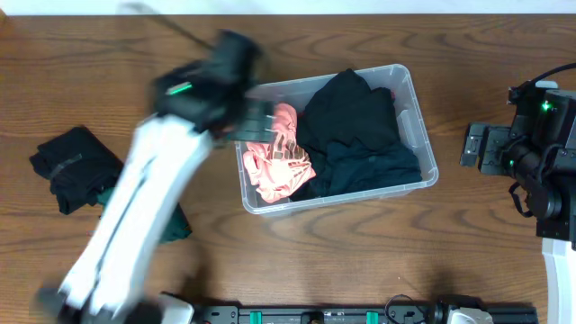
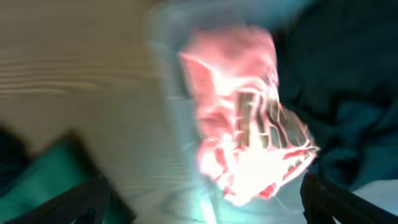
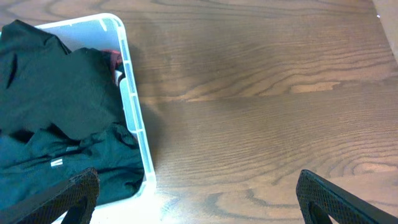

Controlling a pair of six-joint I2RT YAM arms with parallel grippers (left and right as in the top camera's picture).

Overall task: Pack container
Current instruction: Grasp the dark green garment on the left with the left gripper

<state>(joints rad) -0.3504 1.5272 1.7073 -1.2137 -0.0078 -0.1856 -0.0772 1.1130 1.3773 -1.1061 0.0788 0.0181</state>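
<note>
Near the left edge of the table lies a heap of black clothes [image 1: 70,166]. Just to its right, toward the edge where the arms are mounted, a green garment [image 1: 173,225] is half hidden under the left arm. That arm shows only as a blur, slanting up from the near left corner. Its left gripper [image 1: 255,121] hangs at the left short wall of the container [image 1: 416,135]. In the wrist view the fingers [image 2: 81,205] sit at the two bottom corners, well apart, with nothing clamped between them that I can see.

The container sits around the middle of the table. Its long axis runs left to right, with the right end swung slightly toward the far edge. A pink garment [image 1: 279,160] is bunched in its left end, right below the left gripper. A black garment [image 1: 355,112] and a darker teal one [image 1: 373,166] fill the rest.

The right gripper [image 1: 475,147] is parked by the right edge, well apart from the container, with its fingers [image 3: 68,199] spread and empty.

I judge that the loose clothes come next. They lie to the left of the container, so the left arm is much the nearer, and each piece has to travel rightward over that short wall.

The blur hides the left fingertips from above. The left wrist view is too smeared to tell whether the pink garment touches the container wall, and I cannot make out the container's floor.
</note>
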